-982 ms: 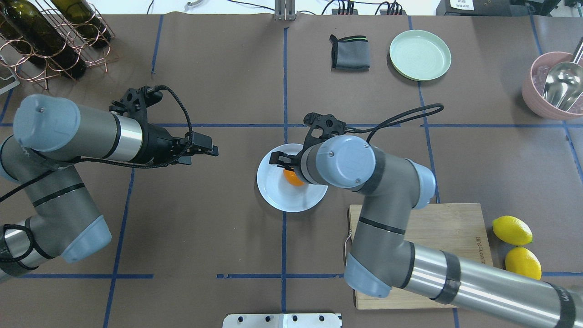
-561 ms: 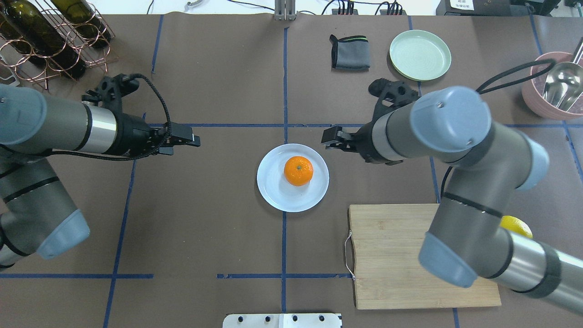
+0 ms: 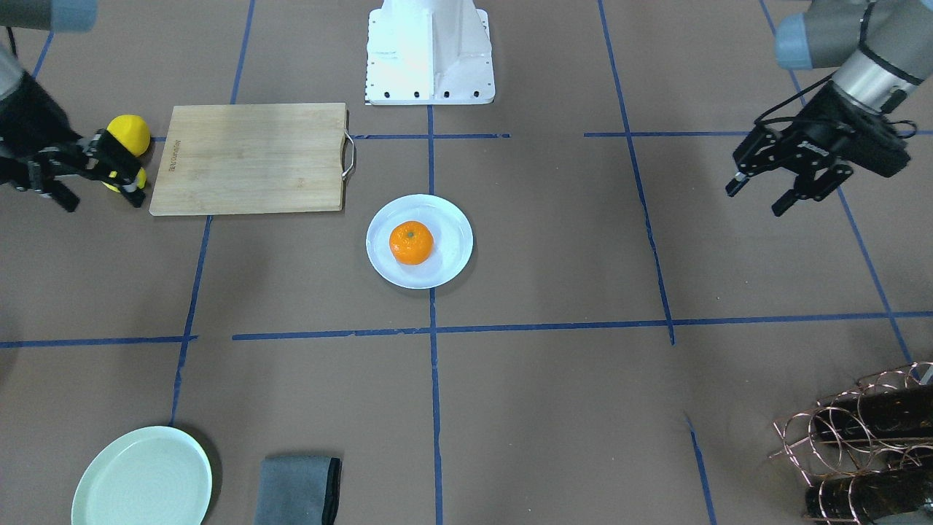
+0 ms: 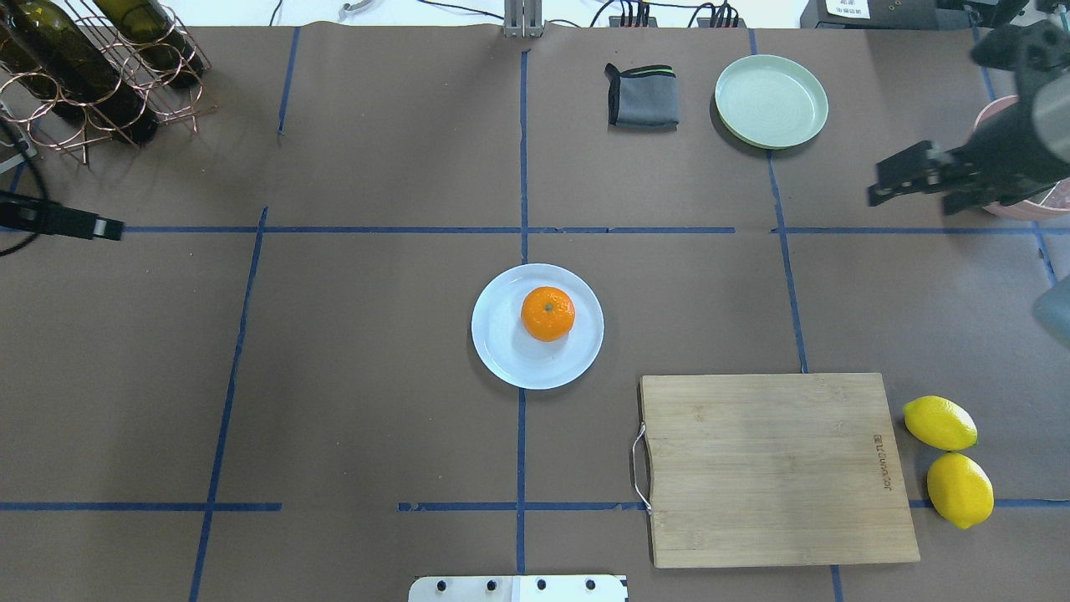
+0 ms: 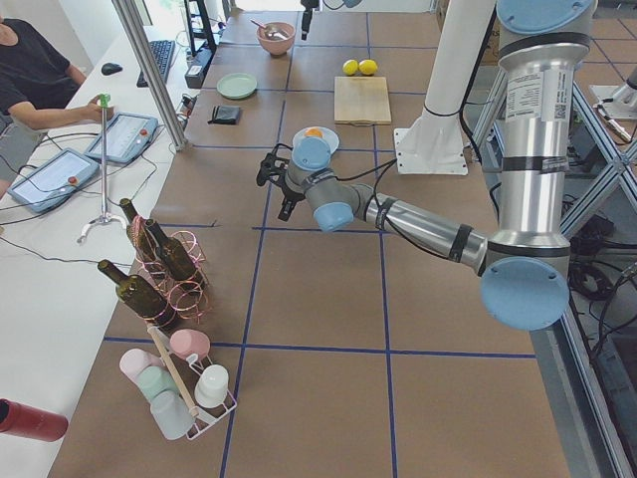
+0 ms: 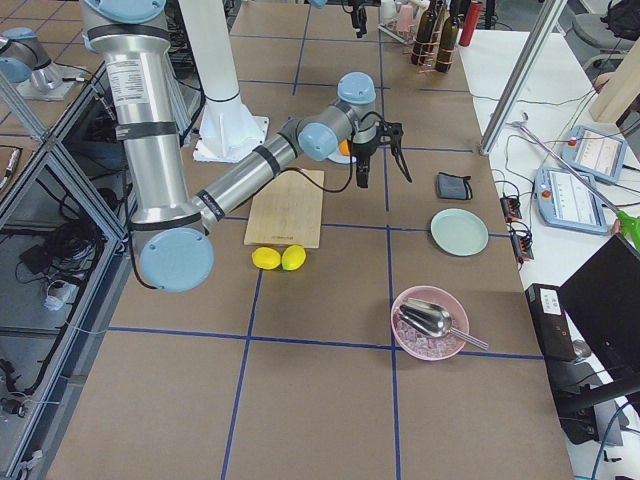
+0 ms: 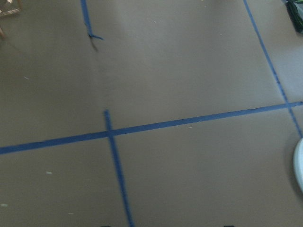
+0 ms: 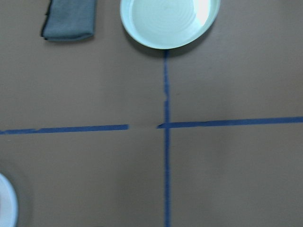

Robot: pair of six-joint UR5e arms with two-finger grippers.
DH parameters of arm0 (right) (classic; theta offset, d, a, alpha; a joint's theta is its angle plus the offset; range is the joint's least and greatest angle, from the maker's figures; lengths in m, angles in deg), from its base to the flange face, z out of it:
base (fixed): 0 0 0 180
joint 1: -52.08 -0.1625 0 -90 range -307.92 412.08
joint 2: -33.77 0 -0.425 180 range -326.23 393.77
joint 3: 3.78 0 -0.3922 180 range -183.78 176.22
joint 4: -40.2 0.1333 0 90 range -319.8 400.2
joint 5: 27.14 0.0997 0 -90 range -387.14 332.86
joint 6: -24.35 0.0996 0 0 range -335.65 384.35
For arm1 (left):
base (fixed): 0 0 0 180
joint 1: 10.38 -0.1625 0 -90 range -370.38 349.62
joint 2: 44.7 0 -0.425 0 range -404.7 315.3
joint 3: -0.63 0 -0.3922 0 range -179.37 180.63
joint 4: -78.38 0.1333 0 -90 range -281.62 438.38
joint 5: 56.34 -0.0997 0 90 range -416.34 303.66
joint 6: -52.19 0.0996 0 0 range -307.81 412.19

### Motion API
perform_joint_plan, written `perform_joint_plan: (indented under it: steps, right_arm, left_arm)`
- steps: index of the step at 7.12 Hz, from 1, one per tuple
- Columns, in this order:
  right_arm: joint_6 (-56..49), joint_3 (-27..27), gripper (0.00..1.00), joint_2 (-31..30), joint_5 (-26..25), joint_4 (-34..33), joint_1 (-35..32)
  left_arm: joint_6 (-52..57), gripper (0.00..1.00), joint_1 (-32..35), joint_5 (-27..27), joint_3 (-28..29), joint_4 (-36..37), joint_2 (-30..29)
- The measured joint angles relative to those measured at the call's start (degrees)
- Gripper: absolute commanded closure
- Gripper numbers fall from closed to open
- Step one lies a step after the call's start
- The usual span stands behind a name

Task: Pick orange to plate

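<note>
The orange (image 4: 547,313) sits on the white plate (image 4: 501,351) at the table's middle, slightly toward the plate's right side, also clear from the front as orange (image 3: 412,243) on plate (image 3: 455,219). Nothing touches it. My right gripper (image 4: 873,191) hangs open and empty far off to the right, near the pink bowl; in the front view it (image 3: 102,198) hovers in front of a lemon. My left gripper (image 3: 756,195) is open and empty well away on the other side, with only its tip (image 4: 100,227) showing at the overhead view's left edge.
A wooden cutting board (image 4: 777,468) lies right of the plate, two lemons (image 4: 940,422) beside it. At the back are a pale green plate (image 4: 771,100) and a folded grey cloth (image 4: 642,96). A wine rack (image 4: 92,67) fills the back left; a pink bowl (image 6: 430,322) holds a scoop.
The right gripper was at the orange over the plate, then drew away far to the right, leaving the orange on the plate. The left arm pulled back to the left edge.
</note>
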Motion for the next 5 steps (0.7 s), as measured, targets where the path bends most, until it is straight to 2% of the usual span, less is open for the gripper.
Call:
perform_joint_plan:
  steps: [1, 2, 4, 5]
  right_arm:
    - [-11.5, 3.2, 0.0, -2.6, 3.8, -0.4, -7.3]
    - [-22.0, 6.9, 0.0, -3.6, 6.0, -1.6, -13.5]
    - [-39.4, 13.4, 0.0, -3.8, 7.2, -6.6, -20.7]
    - [-43.9, 15.1, 0.0, -3.7, 7.3, -8.9, -21.9]
  left_arm:
    - [11.1, 0.16, 6.9, 3.4, 3.2, 1.0, 1.0]
    - [22.3, 0.16, 13.5, 5.5, 5.9, 5.1, 1.4]
    - [41.4, 0.16, 22.3, 6.7, 7.2, 25.1, -0.6]
    - [46.1, 0.0, 24.2, 6.6, 7.2, 34.8, -1.8]
